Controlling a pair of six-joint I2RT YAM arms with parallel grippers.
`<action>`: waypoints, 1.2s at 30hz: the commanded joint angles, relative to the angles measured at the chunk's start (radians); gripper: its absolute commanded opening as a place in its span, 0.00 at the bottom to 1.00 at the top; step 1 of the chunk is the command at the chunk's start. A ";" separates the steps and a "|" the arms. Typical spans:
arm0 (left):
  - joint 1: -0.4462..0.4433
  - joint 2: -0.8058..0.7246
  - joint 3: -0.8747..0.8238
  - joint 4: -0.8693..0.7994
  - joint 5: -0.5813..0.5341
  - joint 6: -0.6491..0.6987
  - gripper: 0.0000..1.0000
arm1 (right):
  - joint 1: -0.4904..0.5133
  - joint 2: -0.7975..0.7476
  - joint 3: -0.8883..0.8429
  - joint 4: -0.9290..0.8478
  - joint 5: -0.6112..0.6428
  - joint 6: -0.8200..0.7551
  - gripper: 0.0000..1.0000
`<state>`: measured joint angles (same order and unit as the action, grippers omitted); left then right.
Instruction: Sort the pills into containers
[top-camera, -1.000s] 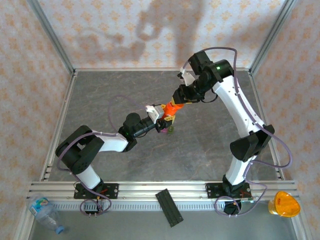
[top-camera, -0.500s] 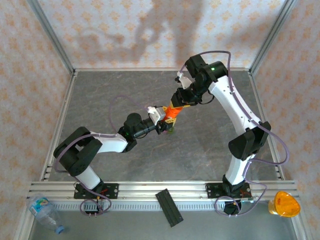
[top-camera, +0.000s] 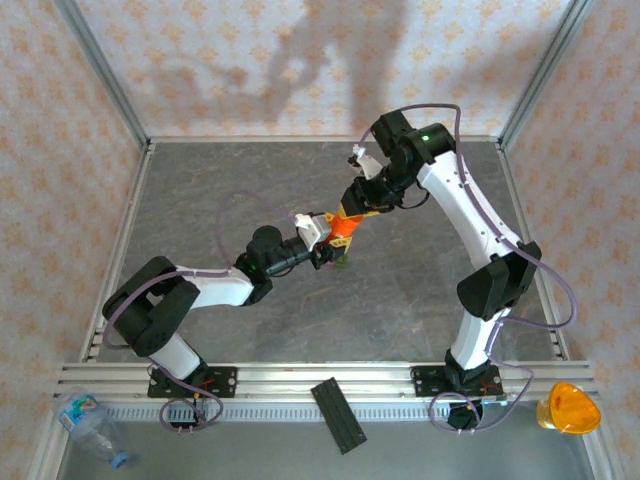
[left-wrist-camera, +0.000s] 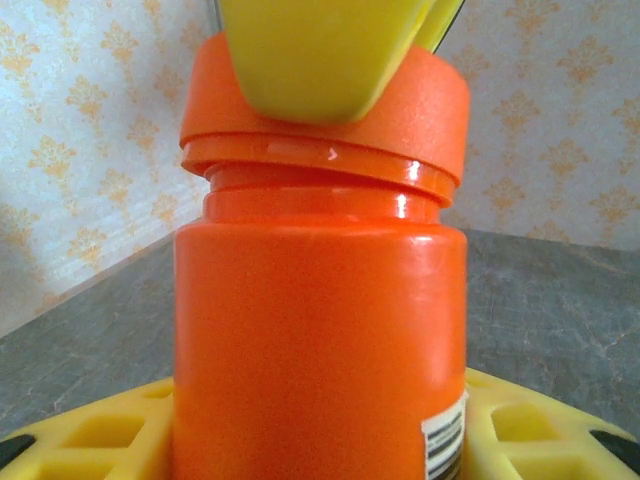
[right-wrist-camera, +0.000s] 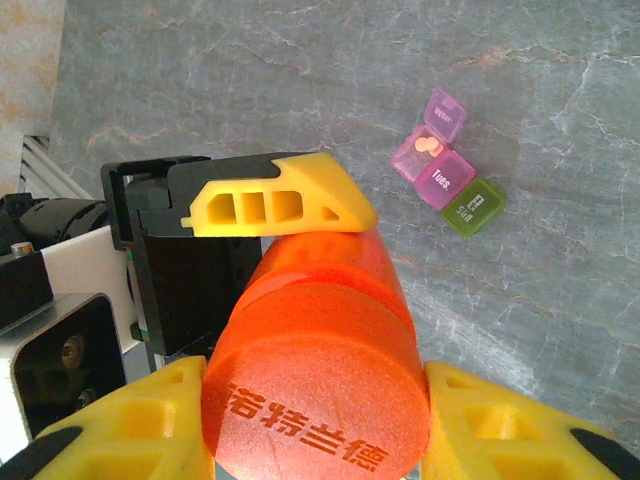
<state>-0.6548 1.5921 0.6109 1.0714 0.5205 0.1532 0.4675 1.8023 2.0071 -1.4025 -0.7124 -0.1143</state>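
Observation:
An orange pill bottle (top-camera: 343, 225) is held off the table between both arms. My left gripper (top-camera: 326, 247) is shut on the bottle's body (left-wrist-camera: 320, 330), with yellow fingers (left-wrist-camera: 90, 435) on either side. My right gripper (right-wrist-camera: 320, 435) is shut on the bottle's red-orange cap (right-wrist-camera: 320, 395), and its fingers (left-wrist-camera: 310, 60) hold the cap (left-wrist-camera: 330, 115) from either side. The containers (right-wrist-camera: 442, 165), joined pink cubes with a dark green one (right-wrist-camera: 474, 207), lie on the table below. One pink lid stands open, with small pale pills (right-wrist-camera: 427, 147) inside.
The grey stone-patterned table (top-camera: 220, 190) has metal frame posts at its corners and papered walls behind. At the near rail lie a black strip (top-camera: 339, 415), a clear plastic bottle (top-camera: 90, 425) and a yellow-orange object (top-camera: 566, 407).
My right gripper has shifted slightly down in the top view during the first half second. Since then both grippers have held still, and the grips are unchanged.

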 joint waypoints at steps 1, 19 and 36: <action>-0.009 -0.060 0.009 0.096 0.011 0.045 0.00 | 0.012 0.012 -0.034 -0.023 -0.055 -0.046 0.37; -0.012 -0.083 0.032 0.111 0.011 0.010 0.00 | 0.007 0.045 -0.023 0.011 -0.138 -0.056 0.44; -0.012 -0.049 0.025 0.116 -0.003 -0.007 0.00 | -0.001 0.029 0.056 0.019 -0.095 -0.004 0.60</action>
<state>-0.6559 1.5597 0.6014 1.0756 0.5087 0.1543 0.4610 1.8271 2.0274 -1.3903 -0.8043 -0.1310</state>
